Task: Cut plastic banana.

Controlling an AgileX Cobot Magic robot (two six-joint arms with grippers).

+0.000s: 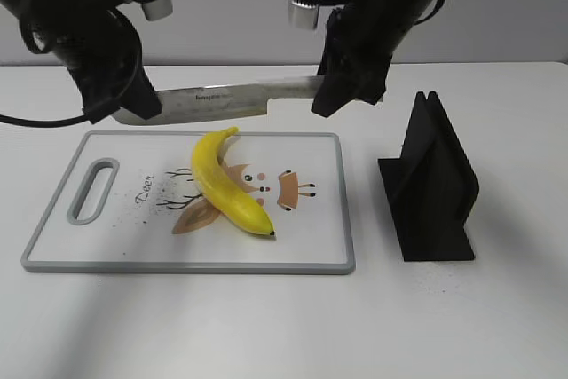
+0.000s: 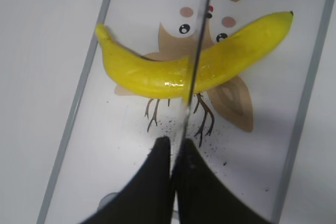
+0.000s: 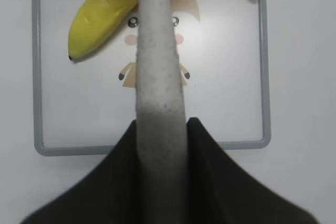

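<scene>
Diagonal plastic banana [image 1: 227, 184] points its dark tip front-right.

We hold the knife [image 1: 226, 99] level between our left gripper [image 1: 133, 111] and right gripper [image 1: 327, 95], above the plastic banana [image 1: 226, 182] on the cutting board [image 1: 319, 246].

The banana [image 1: 227, 183] is glossy yellow, curved and whole. It lies flat, running diagonally at frame centre, stem toward the top, dark tip toward lower right.
</scene>
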